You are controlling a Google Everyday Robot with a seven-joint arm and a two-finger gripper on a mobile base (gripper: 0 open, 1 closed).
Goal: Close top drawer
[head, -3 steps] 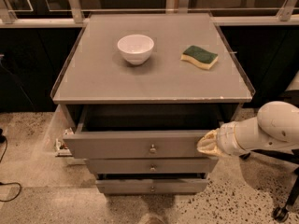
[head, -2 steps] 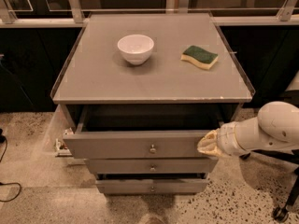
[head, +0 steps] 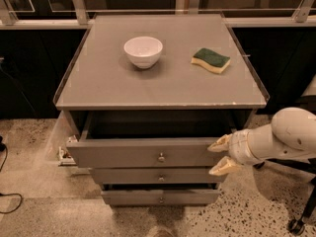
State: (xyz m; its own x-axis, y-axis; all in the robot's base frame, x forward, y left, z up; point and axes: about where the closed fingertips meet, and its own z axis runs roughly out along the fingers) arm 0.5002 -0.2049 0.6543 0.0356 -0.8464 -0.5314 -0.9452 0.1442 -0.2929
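The top drawer [head: 143,153] is a wide grey drawer with a small round metal knob [head: 161,157] at its centre. It stands pulled out from the grey cabinet, its dark inside showing. My gripper [head: 220,156] comes in from the right on a white arm [head: 279,139]. Its two tan fingers are spread apart, one above the other, at the right end of the drawer front. The upper fingertip [head: 218,144] is level with the front panel's top edge, the lower [head: 220,168] with its bottom edge. It holds nothing.
A white bowl [head: 143,51] and a green-and-yellow sponge [head: 211,60] sit on the cabinet top [head: 163,88]. Two narrower drawers [head: 160,187] sit below, slightly out. Speckled floor lies around. A cable [head: 7,201] runs at the left and a wheel [head: 296,225] stands at the lower right.
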